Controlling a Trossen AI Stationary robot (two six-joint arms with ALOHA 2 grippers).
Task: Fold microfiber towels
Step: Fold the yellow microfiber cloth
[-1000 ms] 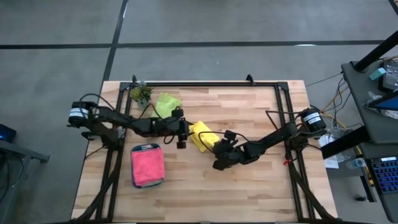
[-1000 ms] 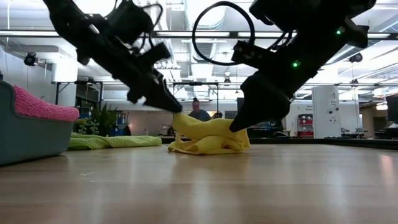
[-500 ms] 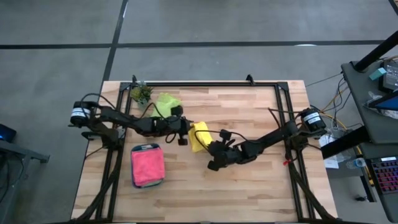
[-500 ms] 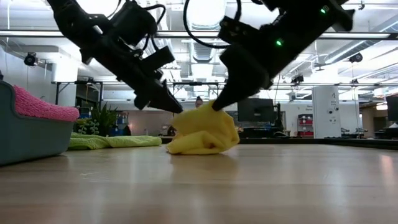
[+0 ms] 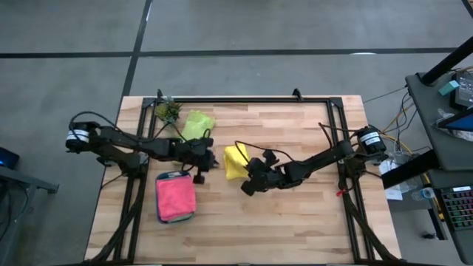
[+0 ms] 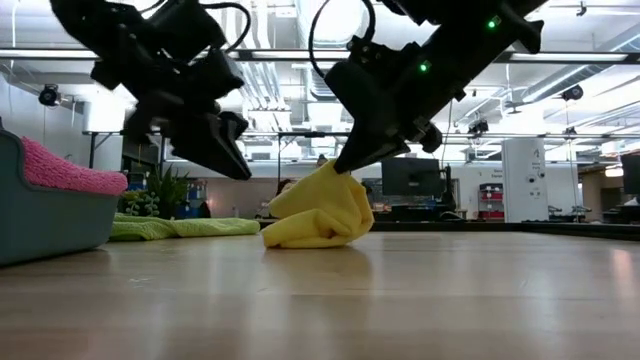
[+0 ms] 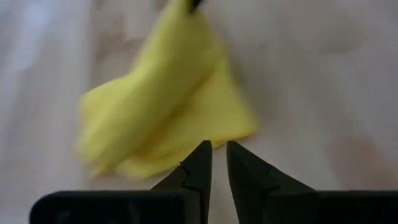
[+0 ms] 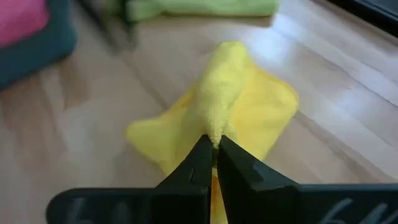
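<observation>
Yellow towel, lime green towel, pink towel in teal tray, pale wood table

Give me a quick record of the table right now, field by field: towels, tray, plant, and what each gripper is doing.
yellow towel: bunched at table centre, one fold lifted
right gripper: shut on yellow towel, pinching its raised fold
left gripper: empty, fingers nearly closed, beside the yellow towel, above bare table
pink towel: in the tray
lime towel: crumpled at the far edge, next to the plant
</observation>
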